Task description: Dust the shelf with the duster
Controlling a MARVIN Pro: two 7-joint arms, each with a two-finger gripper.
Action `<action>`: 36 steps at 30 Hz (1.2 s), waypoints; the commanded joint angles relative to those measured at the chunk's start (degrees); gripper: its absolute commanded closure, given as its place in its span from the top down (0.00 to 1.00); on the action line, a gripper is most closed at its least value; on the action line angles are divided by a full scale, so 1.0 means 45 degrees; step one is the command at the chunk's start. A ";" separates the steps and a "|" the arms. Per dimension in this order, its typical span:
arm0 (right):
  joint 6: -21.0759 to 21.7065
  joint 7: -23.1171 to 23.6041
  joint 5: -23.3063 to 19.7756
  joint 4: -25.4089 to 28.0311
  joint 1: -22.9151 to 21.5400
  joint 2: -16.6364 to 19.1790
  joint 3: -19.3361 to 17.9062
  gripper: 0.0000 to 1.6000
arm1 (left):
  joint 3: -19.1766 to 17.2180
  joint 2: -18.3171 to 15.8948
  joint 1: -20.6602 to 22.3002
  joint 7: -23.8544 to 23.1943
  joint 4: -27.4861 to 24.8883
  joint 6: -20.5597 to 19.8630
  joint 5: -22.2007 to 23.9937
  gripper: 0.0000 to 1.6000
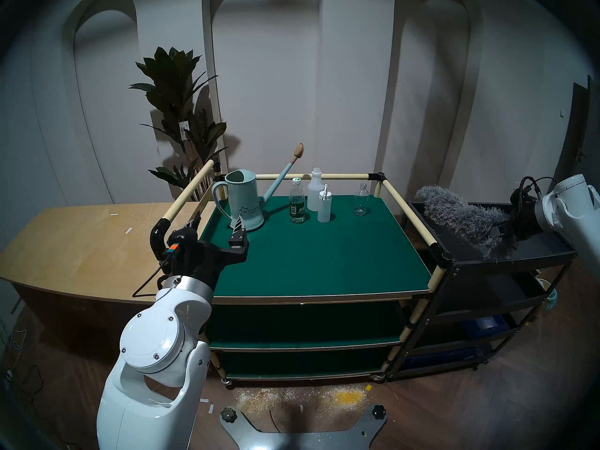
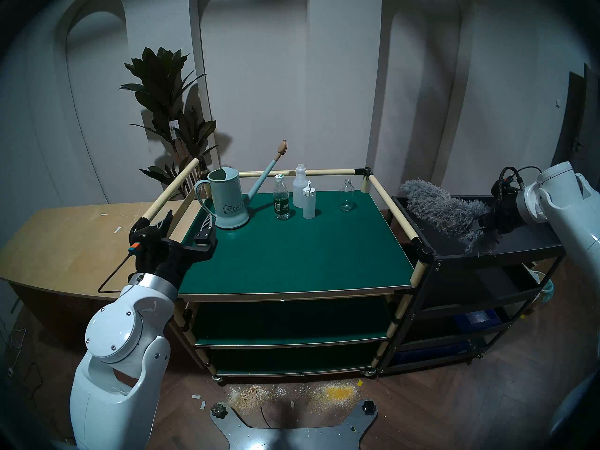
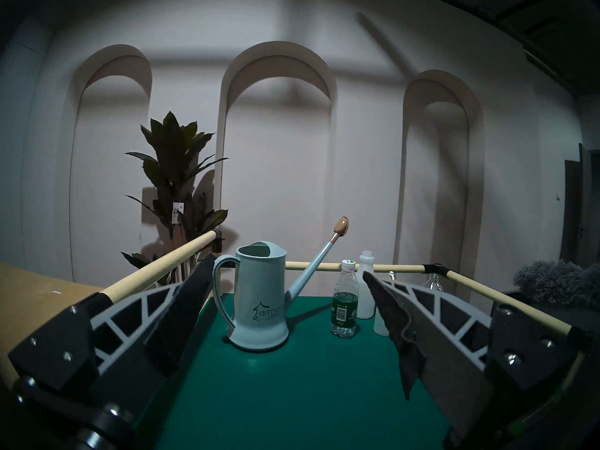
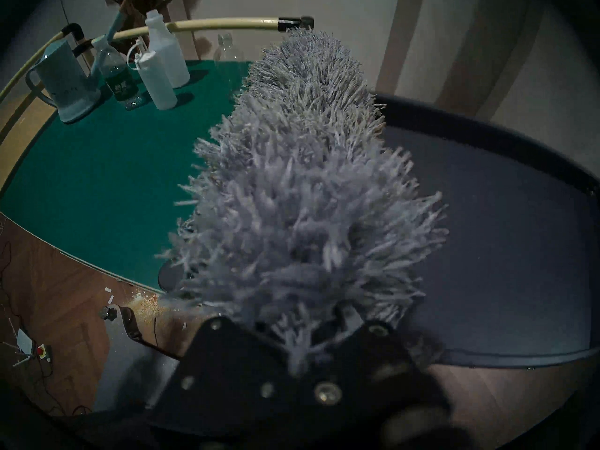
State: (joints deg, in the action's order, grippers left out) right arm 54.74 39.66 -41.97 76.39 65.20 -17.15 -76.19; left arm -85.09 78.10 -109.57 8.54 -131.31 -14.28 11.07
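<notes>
duster (image 1: 461, 215) | clamped in right end effector (image 1: 501, 230), over black cart (image 1: 535, 249) | shelf (image 1: 324, 254) front bare | left end effector (image 1: 217, 225) wide

Staged home-like room, arched wall niches (image 1: 263, 66), potted plant (image 1: 177, 92), wooden counter (image 1: 81, 244)

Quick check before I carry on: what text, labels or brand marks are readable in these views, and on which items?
"artma", cut off at the edge, with a small house logo: on the watering can.
Green label on the water bottle: print too small to read.
White tag on the plant: too blurred to read.
Nothing else legible.
</notes>
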 commanded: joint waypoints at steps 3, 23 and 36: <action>0.0057 0.0029 -0.0666 0.0151 0.1273 0.0455 -0.0294 0.00 | 0.0130 -0.0552 0.1253 -0.0772 0.0596 0.0030 -0.0097 1.00; -0.0438 -0.1126 -0.1961 0.0714 0.2767 0.0031 -0.1570 0.00 | 0.0458 -0.1025 0.2759 -0.2002 0.2182 0.0201 -0.0079 1.00; -0.1344 -0.3608 -0.2475 0.1174 0.3708 -0.1513 -0.2831 0.00 | 0.0389 -0.1103 0.3356 -0.2461 0.3070 0.0350 0.0151 1.00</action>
State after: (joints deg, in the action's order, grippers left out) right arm 51.55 29.28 -51.85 80.29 79.73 -19.67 -85.21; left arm -82.62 73.26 -97.58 -1.78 -118.25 -13.79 11.31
